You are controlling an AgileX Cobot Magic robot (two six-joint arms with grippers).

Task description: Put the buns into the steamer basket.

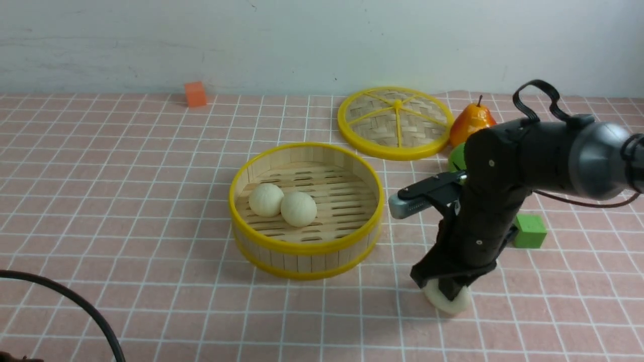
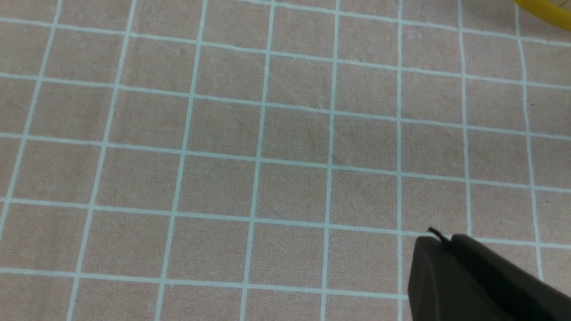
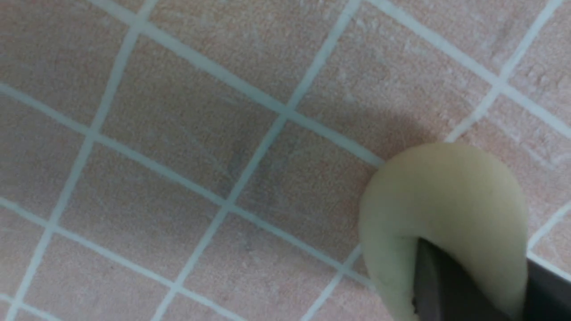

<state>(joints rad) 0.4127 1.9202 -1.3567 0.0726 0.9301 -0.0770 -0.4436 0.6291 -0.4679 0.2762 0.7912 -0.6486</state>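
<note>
The right gripper (image 1: 448,294) pinches the third bun (image 1: 453,303), denting it on the checked cloth (image 1: 151,201) near-right of the steamer basket (image 1: 302,247). Inside, the left bun (image 1: 266,199) touches the right bun (image 1: 298,209); all are round, with no long axis. The left gripper (image 2: 439,245) is closed and empty.

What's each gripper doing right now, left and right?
Left gripper: closed, nothing visibly held.
Right gripper: closed on a bun, outside the steamer basket.
</note>
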